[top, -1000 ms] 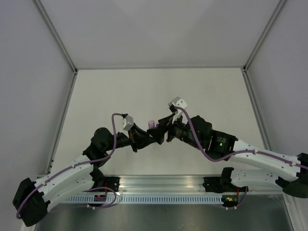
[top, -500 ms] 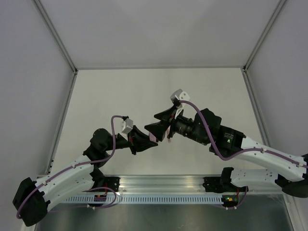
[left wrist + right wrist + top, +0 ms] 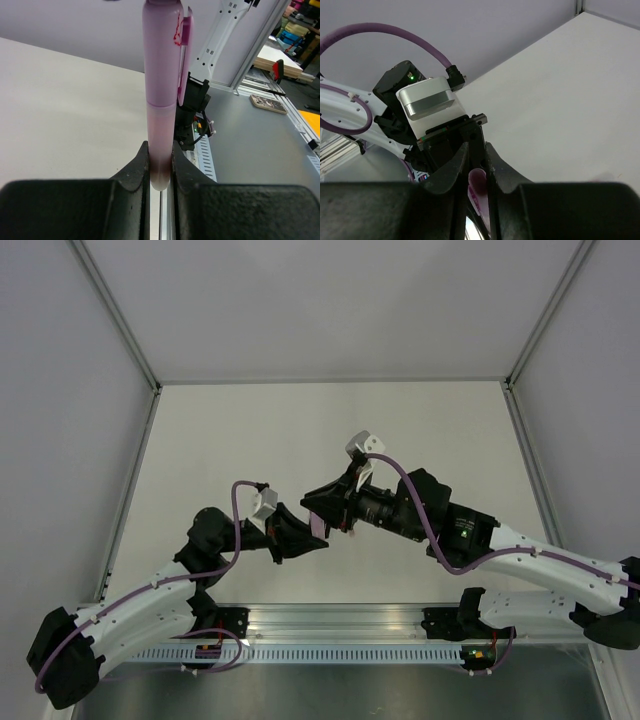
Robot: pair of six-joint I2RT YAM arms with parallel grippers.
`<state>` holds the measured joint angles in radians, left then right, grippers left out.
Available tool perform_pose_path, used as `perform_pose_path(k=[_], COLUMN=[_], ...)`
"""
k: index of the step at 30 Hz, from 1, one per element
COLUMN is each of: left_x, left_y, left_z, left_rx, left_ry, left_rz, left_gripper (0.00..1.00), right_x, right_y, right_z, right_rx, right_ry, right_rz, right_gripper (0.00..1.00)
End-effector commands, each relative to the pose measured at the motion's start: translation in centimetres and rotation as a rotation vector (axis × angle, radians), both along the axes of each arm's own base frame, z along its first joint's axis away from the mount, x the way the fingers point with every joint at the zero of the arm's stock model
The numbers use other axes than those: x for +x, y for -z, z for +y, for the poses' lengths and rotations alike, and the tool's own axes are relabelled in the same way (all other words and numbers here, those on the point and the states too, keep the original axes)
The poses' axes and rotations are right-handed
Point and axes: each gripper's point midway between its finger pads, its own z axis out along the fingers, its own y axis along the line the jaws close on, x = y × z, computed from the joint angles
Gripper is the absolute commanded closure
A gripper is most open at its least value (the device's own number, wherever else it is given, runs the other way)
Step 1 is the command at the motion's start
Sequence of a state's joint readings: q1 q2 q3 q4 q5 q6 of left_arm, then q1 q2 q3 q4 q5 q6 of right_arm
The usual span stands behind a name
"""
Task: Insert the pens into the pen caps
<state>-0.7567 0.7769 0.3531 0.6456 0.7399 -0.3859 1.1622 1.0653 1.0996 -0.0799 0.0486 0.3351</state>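
Pale counter (image 3: 250,430) lies below; above it, tip to tip, the left pincer (image 3: 160,165) clamps a pink pen (image 3: 160,135) and the right pincer (image 3: 476,155) nips its pink cap (image 3: 477,181).

Right pincer (image 3: 314,506) nearer left pincer (image 3: 320,540)

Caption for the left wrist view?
Left end effector clamps a pink pen by its base, cap fitted at the far end.
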Motion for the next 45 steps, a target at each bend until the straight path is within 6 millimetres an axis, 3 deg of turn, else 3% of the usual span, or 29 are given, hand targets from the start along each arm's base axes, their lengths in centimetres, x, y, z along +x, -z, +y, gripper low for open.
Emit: perform_pose_path(k=[1,2,6,7,9,16,33,38,44,45], left_x=[-0.6,-0.6,-0.4,-0.2,-0.1,0.1,0.6,0.6,1.1,1.4], left_y=[-1.2,-1.1,-1.3,-1.2,-1.2,-1.3,-1.1,-1.0,-0.7,-0.6], left_z=[0.2,0.2,0.3,0.3,0.4,0.7,0.6,0.5,0.5,0.5], left_rx=[-0.049,-0.049,-0.061,-0.065,-0.067,-0.085,-0.076,-0.071,-0.061,-0.058], left_ry=[0.022,0.021,0.008,-0.006,-0.015,-0.043,-0.065,-0.060,-0.082,-0.098], left_rz=[-0.039,-0.037,-0.033,-0.030,-0.031,-0.035,-0.025,-0.025,-0.012,-0.004], left_gripper=[0.98,0.98,0.98,0.98,0.98,0.98,0.98,0.98,0.98,0.98], right_x=[-0.8,-0.9,-1.3,-1.7,-2.1,-3.1,-6.6,-5.5,-4.4,-3.9], right_y=[2.0,3.5,5.9,7.7,8.1,12.8,18.6,17.4,13.0,11.6], right_z=[0.2,0.0,-0.8,-0.8,-0.7,-1.2,-2.1,-2.8,-4.2,-4.4], right_rx=[-0.004,-0.031,-0.076,-0.099,-0.105,-0.179,-0.252,-0.226,-0.180,-0.153], right_ry=[-0.042,-0.041,-0.037,-0.051,-0.075,-0.105,-0.248,-0.179,-0.101,-0.073], right_rz=[0.032,0.046,0.073,0.104,0.113,0.175,0.295,0.245,0.185,0.171], right_gripper=[0.77,0.78,0.85,0.89,0.90,0.94,1.00,1.00,0.92,0.92])
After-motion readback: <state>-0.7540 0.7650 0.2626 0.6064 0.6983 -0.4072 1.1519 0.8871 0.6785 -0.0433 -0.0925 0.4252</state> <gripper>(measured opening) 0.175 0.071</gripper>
